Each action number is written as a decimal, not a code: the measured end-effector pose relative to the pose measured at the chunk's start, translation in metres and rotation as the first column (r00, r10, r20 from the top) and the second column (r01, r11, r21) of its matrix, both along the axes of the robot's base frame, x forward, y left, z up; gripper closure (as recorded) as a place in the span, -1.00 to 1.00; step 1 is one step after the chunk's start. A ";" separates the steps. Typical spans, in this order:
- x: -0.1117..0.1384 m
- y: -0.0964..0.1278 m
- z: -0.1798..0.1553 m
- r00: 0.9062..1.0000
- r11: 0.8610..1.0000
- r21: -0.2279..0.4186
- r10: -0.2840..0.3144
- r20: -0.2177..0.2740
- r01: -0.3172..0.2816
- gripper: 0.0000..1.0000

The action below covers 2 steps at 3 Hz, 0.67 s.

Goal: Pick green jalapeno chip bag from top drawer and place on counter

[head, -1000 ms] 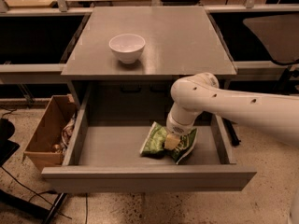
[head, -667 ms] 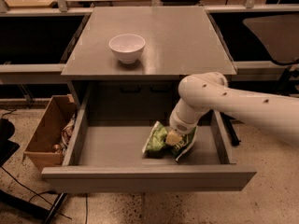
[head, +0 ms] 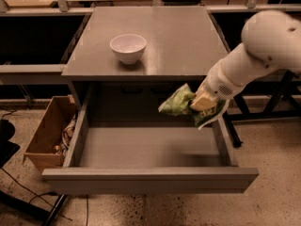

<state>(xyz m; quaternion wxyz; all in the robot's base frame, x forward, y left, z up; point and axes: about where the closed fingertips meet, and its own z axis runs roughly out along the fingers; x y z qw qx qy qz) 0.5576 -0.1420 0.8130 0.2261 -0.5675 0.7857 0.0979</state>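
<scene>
The white arm is seen entering from the upper right, with its large rounded joint held above and to the right of the counter. From that joint the forearm is angled downward and to the left, so that the wrist is brought in front of the counter's front right corner. The gripper is found at the end of this slope, below the level of the counter's edge and above the right part of the open top drawer. Its fingers are pressed together on the green jalapeno chip bag, which is held pinched between them.

The bag is carried in the air, clear of the drawer's flat grey floor, with its crumpled green body spread out to the left of the gripper and a smaller part hanging down to the right, near the drawer's right wall. The drawer is pulled fully out.

On the counter, a white bowl is set upright towards the left, well apart from the gripper. A brown cardboard box is placed on the floor just beside the drawer's left side
</scene>
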 end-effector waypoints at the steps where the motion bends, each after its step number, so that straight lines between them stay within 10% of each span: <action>1: 0.010 -0.028 0.059 1.000 1.000 -0.023 -0.004 -0.008 0.004 1.00; 2: 0.042 -0.029 0.085 0.992 0.999 -0.054 -0.006 -0.129 -0.001 1.00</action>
